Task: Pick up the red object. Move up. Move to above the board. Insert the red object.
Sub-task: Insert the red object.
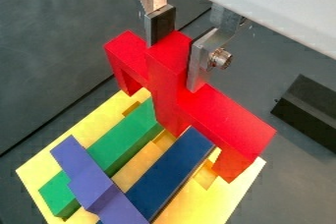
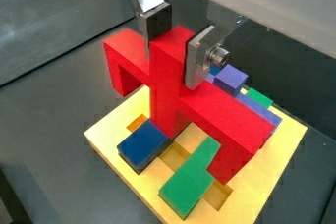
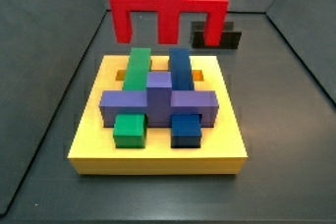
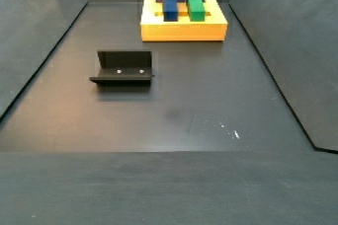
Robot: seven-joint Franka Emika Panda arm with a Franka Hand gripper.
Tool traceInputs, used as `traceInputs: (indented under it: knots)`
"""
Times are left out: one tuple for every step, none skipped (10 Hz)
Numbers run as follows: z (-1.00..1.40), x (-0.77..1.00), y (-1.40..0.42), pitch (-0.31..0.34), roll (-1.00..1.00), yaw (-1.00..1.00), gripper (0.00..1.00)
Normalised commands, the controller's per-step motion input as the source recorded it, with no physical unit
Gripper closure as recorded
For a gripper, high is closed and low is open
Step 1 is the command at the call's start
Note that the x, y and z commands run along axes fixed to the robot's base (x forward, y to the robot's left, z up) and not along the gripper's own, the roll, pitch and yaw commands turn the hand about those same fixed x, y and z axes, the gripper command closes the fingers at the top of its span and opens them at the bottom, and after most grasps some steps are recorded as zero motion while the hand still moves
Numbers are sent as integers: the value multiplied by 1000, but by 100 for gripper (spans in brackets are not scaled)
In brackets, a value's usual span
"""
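While clamped on the upright stem of the red object (image 1: pixel 184 95), the gripper (image 1: pixel 184 39) hangs above the far end of the board (image 1: pixel 230 198), fingers (image 1: pixel 205 56) pressed flat against opposite faces of the stem in both wrist views. Closed to the stem's width, nothing else between the plates. Red object (image 2: pixel 178 85) held upright, crossbar level, two short legs pointing down, apparently not touching the yellow slab; seen in a side view (image 3: pixel 167 10) behind the far edge of the board (image 3: pixel 157 147), stem running out of the top of the picture.

Below the gripper on the board (image 2: pixel 125 128): a green block (image 1: pixel 112 144) and a blue block (image 1: pixel 164 174) lying side by side lengthwise, crossed by a purple block (image 1: pixel 85 174) on top. Same trio in a side view, purple block (image 3: pixel 157 102) across the green block (image 3: pixel 138 66) and blue block (image 3: pixel 182 66).

Off to one side of the gripper, on the dark floor, the fixture (image 4: pixel 123 68), well apart from the board (image 4: pixel 184 30). Also visible beyond the board, the fixture's edge in a wrist view (image 1: pixel 308 110).

No brand, label or writing readable on any piece.
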Motion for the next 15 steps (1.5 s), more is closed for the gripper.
traceInputs:
  knots:
    - [-111,0,-9,11,137,0,100]
    - [-160,0,-34,0,121,0,100]
    - [-274,0,-6,-86,143,0,100]
    - [-374,-20,0,-143,109,0,100]
    - [-391,0,0,-111,41,0,100]
    - [-309,0,0,-130,27,0,100]
    - [-77,43,-43,-31,117,0,100]
    - [-34,37,-51,-40,103,0,100]
    - [-91,34,-20,-37,106,0,100]
    - [-183,11,-11,-44,127,0,100]
    - [-214,0,0,-50,130,0,100]
    - [-163,0,0,-19,106,0,100]
    - [-106,40,-31,-4,100,0,100]
    - [-149,0,0,-26,100,0,100]
    - [0,0,0,0,19,0,100]
